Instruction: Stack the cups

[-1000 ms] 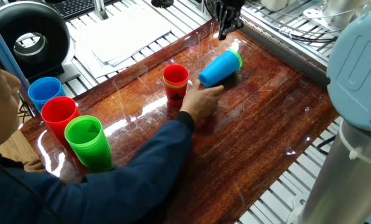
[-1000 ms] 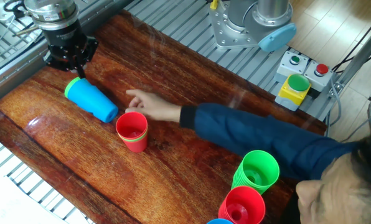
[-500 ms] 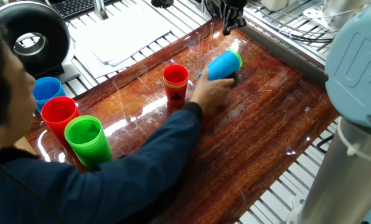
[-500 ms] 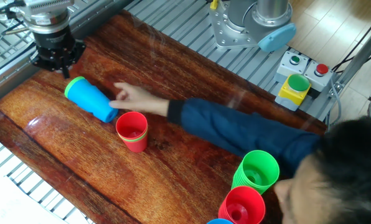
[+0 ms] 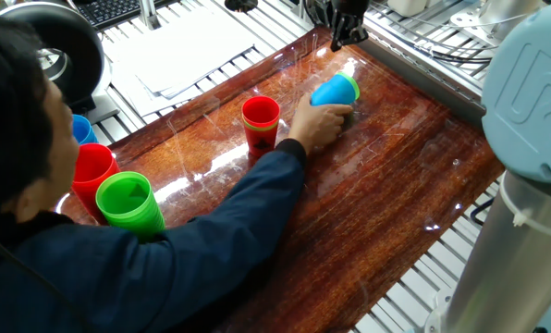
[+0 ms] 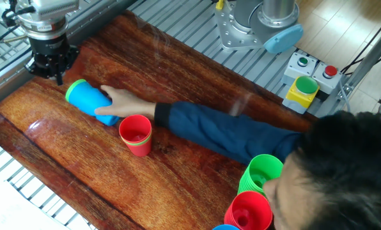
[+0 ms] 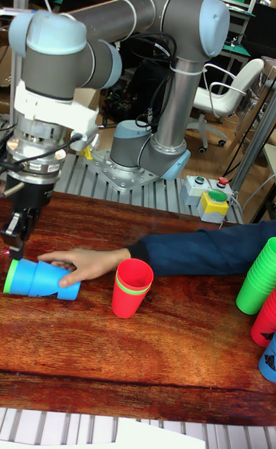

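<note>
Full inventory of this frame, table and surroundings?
Lying cups: blue over green, nested, on their side, table's far end by the gripper.
Upright cups: red with green inside, mid-table.
Tall piles: three, green, red, blue, at the person's end.
Table: one, dark glossy wood.
Button boxes: three, one yellow with green button, two grey with green and red buttons, beside the robot base.
Person's hand: on the lying cups.
Gripper: black, just beyond the lying cups, touching nothing.

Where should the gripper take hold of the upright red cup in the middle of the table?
Probably at the rim, coming straight down from above. The red cup stands upright with its wide mouth open upward, so one finger could go inside and one outside the wall. The person's hand rests on the tipped blue cup right beside it, so the far side from that looks safer.
</note>
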